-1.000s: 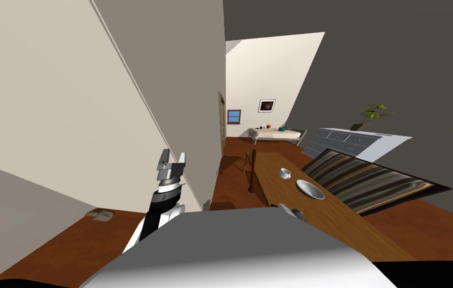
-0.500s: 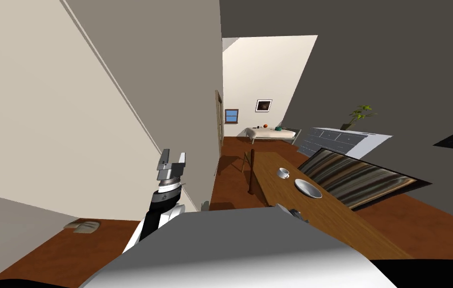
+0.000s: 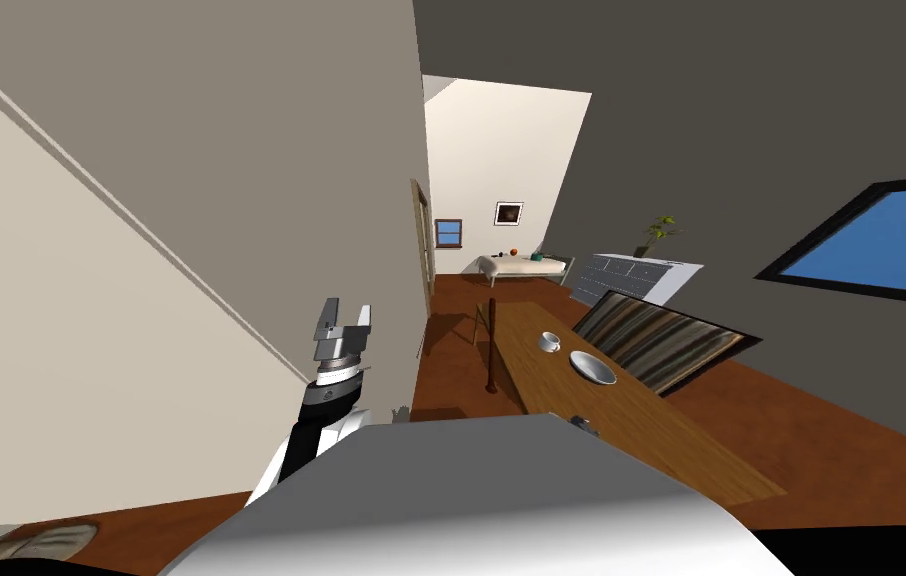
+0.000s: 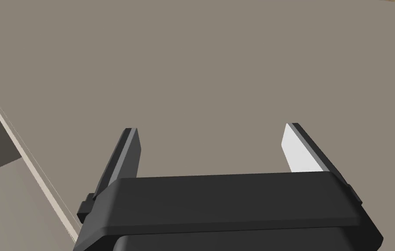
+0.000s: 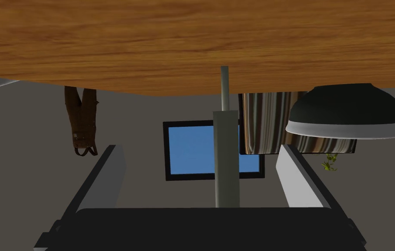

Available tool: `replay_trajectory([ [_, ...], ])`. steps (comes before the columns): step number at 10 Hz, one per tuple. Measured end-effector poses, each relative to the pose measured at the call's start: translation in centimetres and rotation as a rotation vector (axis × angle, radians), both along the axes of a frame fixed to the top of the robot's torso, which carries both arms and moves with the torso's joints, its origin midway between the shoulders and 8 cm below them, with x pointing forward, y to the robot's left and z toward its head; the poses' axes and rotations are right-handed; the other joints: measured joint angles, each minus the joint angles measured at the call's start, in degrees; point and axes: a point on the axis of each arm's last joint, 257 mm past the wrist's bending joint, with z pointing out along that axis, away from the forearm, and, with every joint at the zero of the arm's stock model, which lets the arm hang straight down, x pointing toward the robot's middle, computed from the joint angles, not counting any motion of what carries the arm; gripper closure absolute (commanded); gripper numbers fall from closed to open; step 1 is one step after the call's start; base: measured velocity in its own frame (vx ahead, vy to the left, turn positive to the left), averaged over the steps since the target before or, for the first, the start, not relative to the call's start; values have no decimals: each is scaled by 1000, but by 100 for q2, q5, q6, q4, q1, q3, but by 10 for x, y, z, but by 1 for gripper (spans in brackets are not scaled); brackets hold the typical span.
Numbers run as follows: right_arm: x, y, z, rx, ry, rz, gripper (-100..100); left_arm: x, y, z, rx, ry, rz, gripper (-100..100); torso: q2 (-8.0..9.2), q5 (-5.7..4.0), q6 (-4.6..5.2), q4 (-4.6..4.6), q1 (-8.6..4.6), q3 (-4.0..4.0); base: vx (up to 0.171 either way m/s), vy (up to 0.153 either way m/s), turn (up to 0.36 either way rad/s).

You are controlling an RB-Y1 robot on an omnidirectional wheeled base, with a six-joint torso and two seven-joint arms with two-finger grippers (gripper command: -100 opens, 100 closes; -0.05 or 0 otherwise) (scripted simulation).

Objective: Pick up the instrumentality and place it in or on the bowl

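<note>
Grey slim tool [image 5: 226, 148] sits between the spread fingers of the right gripper [image 5: 200, 150], neither touching it, long axis running straight out toward the wood table [image 5: 148, 43], bowl [image 5: 347, 111] near its tip; left gripper [image 3: 347, 310], also open, stands well apart.

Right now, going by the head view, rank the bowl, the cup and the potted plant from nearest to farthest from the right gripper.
1. The bowl, on the wooden table just ahead of the right gripper.
2. The cup, farther along the same table, beyond the bowl.
3. The potted plant, atop the grey drawer unit, well past the table's far end.
</note>
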Motion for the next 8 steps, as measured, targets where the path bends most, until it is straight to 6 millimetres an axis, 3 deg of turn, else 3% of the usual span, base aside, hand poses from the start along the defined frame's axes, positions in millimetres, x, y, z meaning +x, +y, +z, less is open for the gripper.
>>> replay_trajectory([
  [8,25,48,-3,-3,-7,182,-100,0,0,0,0,0,0,0,12,3,-2,3,12,6,92,-24,-216],
])
